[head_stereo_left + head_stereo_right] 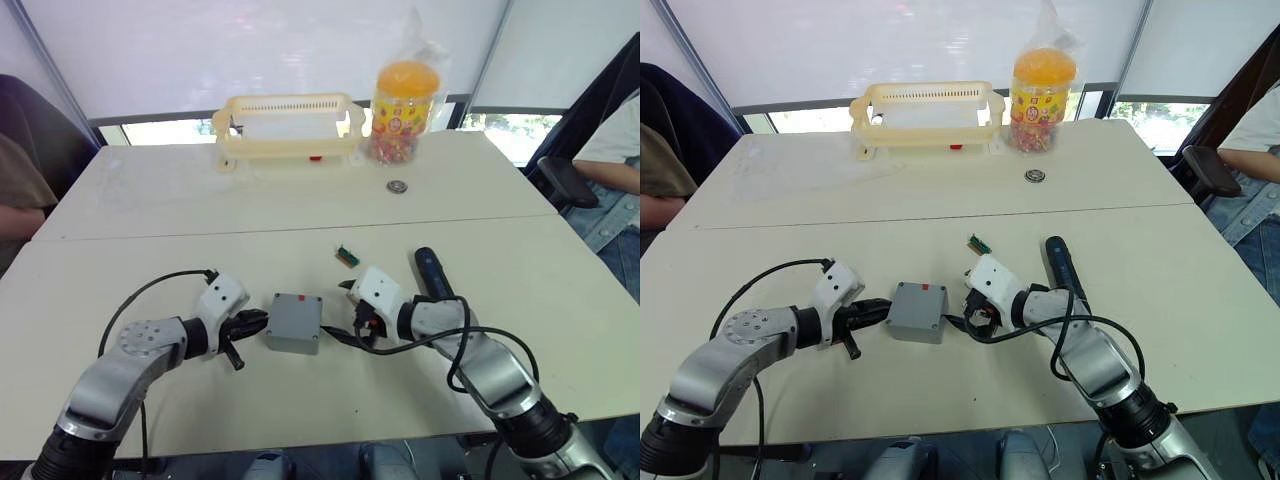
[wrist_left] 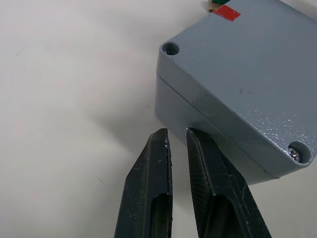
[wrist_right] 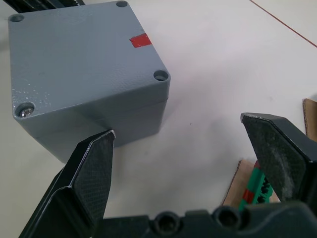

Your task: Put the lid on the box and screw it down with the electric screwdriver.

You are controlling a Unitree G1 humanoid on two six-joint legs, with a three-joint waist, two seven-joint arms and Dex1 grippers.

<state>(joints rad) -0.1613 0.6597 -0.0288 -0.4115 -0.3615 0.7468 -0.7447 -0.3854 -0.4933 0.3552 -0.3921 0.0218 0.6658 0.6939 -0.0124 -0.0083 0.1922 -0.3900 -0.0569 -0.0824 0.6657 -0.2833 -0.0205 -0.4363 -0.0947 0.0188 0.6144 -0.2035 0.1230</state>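
The grey box (image 1: 292,336) stands on the table between my two grippers. The lid (image 3: 84,54) lies flat on top of it, with a red mark near one edge; the seam between lid and box (image 2: 198,114) runs all around. Two corner holes hold screws; the other corner holes in view are empty. My left gripper (image 2: 176,133) sits shut at the box's left side, holding nothing. My right gripper (image 3: 177,126) is open wide beside the box's right side, one fingertip close to its wall. The dark blue electric screwdriver (image 1: 433,273) lies on the table behind my right wrist.
A yellow basket (image 1: 290,125) and a jar of sweets (image 1: 403,100) stand at the far edge, with a small round metal piece (image 1: 398,186) before them. A small green part (image 1: 346,256) lies behind the box. People sit at the left (image 1: 20,190) and right (image 1: 610,190).
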